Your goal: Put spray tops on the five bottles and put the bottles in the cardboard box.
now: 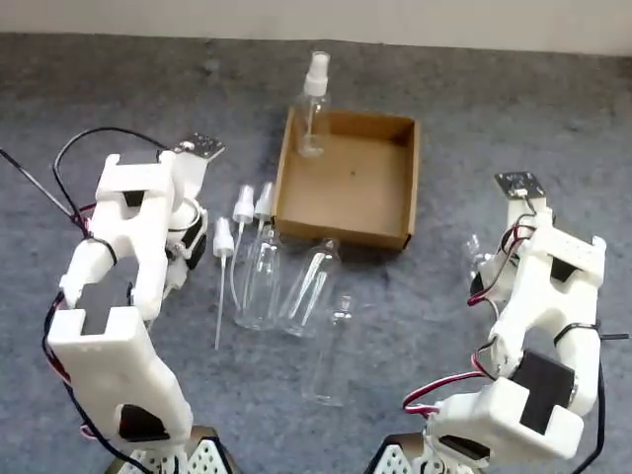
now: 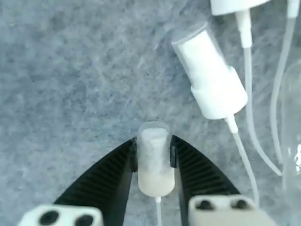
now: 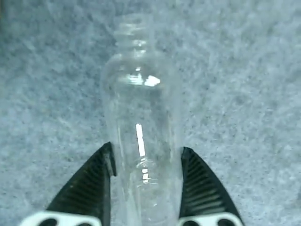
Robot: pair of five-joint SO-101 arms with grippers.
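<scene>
Cardboard box (image 1: 346, 235) is holding one capped bottle (image 1: 314, 109), standing in a far corner; four are waiting uncapped. Left tool (image 2: 154, 146) is pinching a spray top (image 2: 153, 169) near loose tops (image 1: 244, 204) on the table (image 1: 494, 118), right tool (image 3: 146, 151) is clamping a bare bottle (image 3: 141, 108), and three other bottles (image 1: 311, 286) are lying beside the box.

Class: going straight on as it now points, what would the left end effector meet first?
Probably only the grey mat: past the spray top the left end effector holds, the line looks free. A loose spray top lies to one side; depth is unclear.
</scene>
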